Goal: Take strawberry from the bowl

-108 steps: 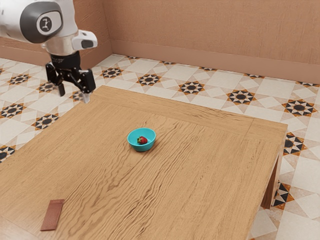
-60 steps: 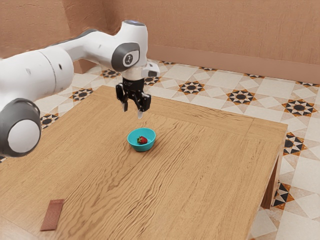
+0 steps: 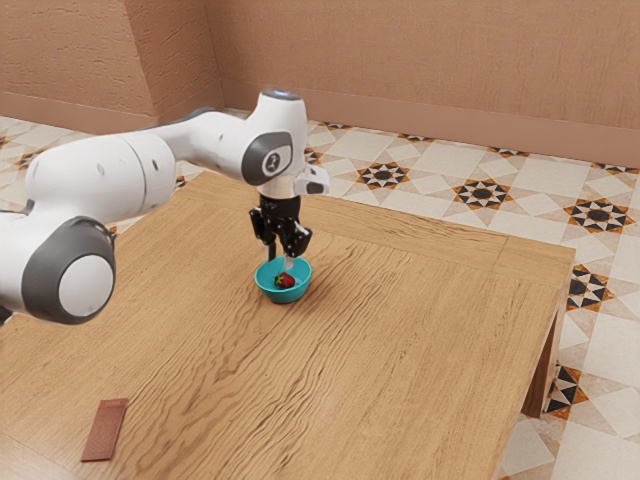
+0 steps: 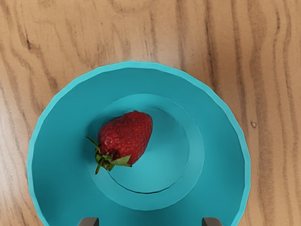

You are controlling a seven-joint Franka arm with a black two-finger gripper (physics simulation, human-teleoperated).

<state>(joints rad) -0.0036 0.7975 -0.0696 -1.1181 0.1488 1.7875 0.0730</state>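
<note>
my hand was over the teal bowl, pointing down, fingers wide apart, nothing gripped. strawberry lay inside on the bowl's bottom, off to one side, leaves attached. flat brown bar sat on worktop, well apart from bowl.

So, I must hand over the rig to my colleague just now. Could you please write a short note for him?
Gripper: open, nothing held, low at the turquoise bowl.
Strawberry: inside the bowl, off centre, green leaves on.
Bowl: upright on the wooden table.
Done: gripper is at the bowl; strawberry not yet gripped.
Left: close on the strawberry, lift it out.
</note>
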